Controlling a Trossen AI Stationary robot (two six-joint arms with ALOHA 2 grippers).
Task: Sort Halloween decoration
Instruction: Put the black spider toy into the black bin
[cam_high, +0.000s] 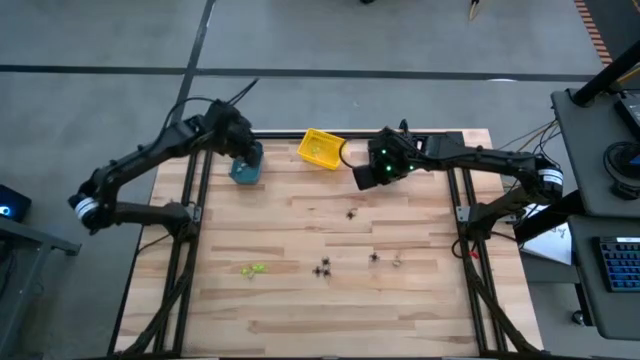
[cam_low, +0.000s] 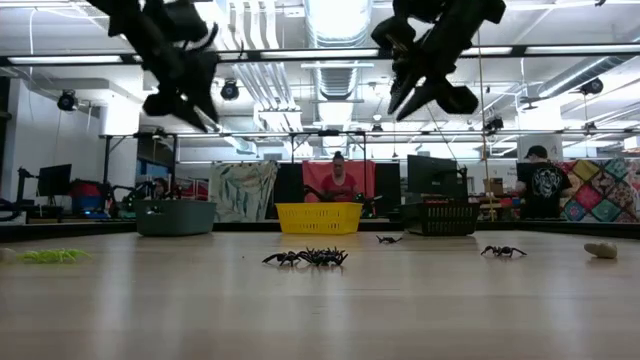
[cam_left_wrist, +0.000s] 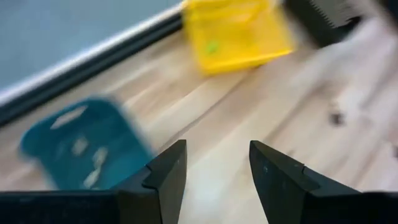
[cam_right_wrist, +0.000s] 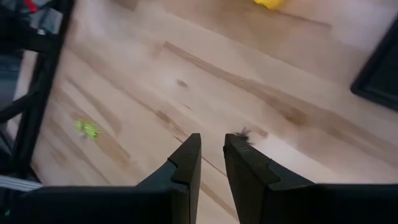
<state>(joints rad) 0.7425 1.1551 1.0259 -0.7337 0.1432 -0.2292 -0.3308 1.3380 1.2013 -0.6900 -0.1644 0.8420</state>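
High view looks straight down on the whole tabletop (cam_high: 320, 240); low view sits at tabletop height, facing level toward the room. Wrist views sit close above the wood; the yellow bin (cam_high: 320, 149) appears in high, low and left wrist views.

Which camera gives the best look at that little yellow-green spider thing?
The high view: the yellow-green spider lies whole on the table. The low view shows it edge-on, the right wrist view small; the left wrist view misses it.

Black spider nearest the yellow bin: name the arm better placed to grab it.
Right. Its claw hangs nearly above that black spider; the left claw hovers over the teal bin, farther away.
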